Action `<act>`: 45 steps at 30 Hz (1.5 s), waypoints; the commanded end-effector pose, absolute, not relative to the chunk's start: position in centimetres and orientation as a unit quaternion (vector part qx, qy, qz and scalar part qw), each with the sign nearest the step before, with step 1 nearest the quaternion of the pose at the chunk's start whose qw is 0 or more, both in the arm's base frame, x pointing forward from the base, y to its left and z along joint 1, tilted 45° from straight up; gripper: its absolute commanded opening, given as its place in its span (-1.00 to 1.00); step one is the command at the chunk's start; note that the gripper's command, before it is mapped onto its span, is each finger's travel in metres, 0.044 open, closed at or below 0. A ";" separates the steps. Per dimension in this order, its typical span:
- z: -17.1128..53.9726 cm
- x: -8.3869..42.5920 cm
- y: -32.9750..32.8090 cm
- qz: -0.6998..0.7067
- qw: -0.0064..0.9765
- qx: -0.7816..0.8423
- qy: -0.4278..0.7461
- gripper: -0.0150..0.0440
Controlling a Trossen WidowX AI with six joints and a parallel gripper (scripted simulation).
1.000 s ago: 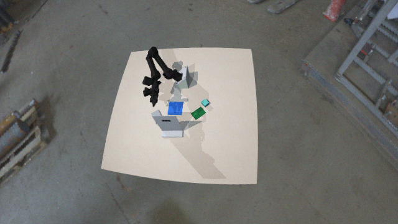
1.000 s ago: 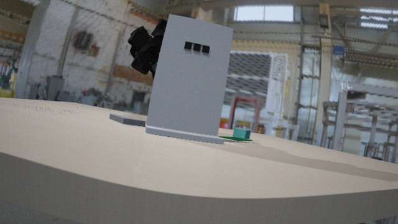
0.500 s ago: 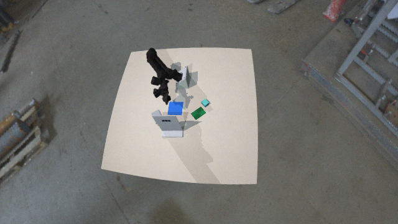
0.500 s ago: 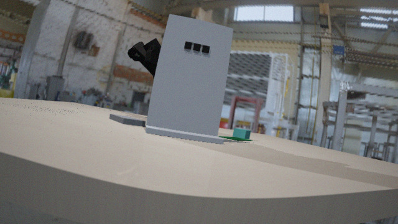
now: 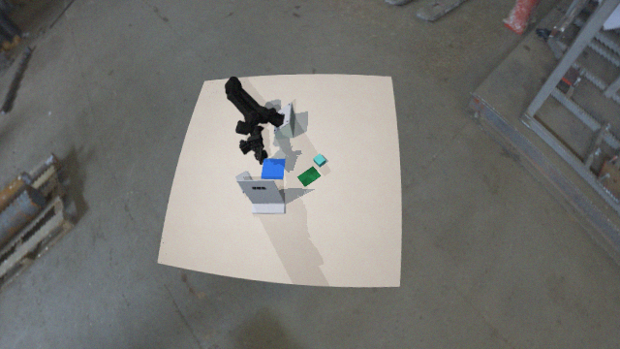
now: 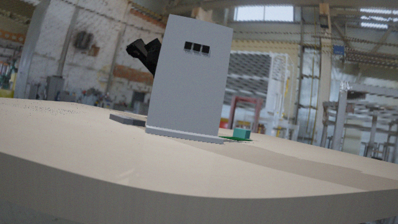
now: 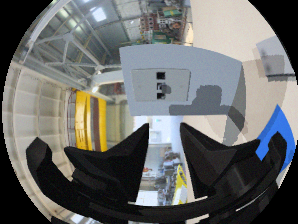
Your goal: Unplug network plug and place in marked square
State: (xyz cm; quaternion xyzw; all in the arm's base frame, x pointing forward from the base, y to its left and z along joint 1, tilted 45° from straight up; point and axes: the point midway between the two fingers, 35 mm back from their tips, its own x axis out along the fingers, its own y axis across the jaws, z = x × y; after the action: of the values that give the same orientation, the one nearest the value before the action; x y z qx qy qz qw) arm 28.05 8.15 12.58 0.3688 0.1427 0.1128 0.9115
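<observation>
The grey upright panel (image 5: 263, 195) (image 6: 189, 90) (image 7: 215, 70) stands on the table and carries a column of three sockets in the wrist view. The small plug (image 7: 162, 87) appears to sit in the middle socket; its tab is too small to make out. My gripper (image 5: 263, 161) (image 7: 164, 126) is partly open, with nothing between its fingers. It is in front of the panel's socket side, short of the plug. In the exterior view the fingertips are hidden behind the panel. A flat blue square (image 5: 273, 169) (image 7: 284, 142) lies on the table before the panel.
A green flat rectangle (image 5: 309, 176) and a teal cube (image 5: 319, 160) (image 6: 241, 134) lie beside the blue square. A second grey upright plate (image 5: 289, 121) stands by the arm. A low dark grey piece (image 6: 127, 119) lies beside the panel's foot in the exterior view.
</observation>
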 end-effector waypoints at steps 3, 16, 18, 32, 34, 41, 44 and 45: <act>12.5 29.5 8.4 0.112 0.910 0.370 0.147 0.04; 12.1 32.5 8.8 0.113 0.910 0.370 0.146 0.04; 12.1 32.7 8.8 0.113 0.910 0.370 0.146 0.04; 12.2 34.4 9.0 0.113 0.910 0.370 0.145 0.04; 12.3 34.7 9.1 0.113 0.910 0.370 0.145 0.04; 12.3 35.7 9.2 0.113 0.910 0.370 0.145 0.04; 12.3 36.1 9.3 0.113 0.910 0.370 0.145 0.04; 12.3 36.3 9.3 0.113 0.910 0.370 0.145 0.04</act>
State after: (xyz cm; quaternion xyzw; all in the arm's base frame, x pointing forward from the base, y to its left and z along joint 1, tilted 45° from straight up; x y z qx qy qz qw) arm 35.72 9.19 12.59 0.3720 0.1409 0.1129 0.9105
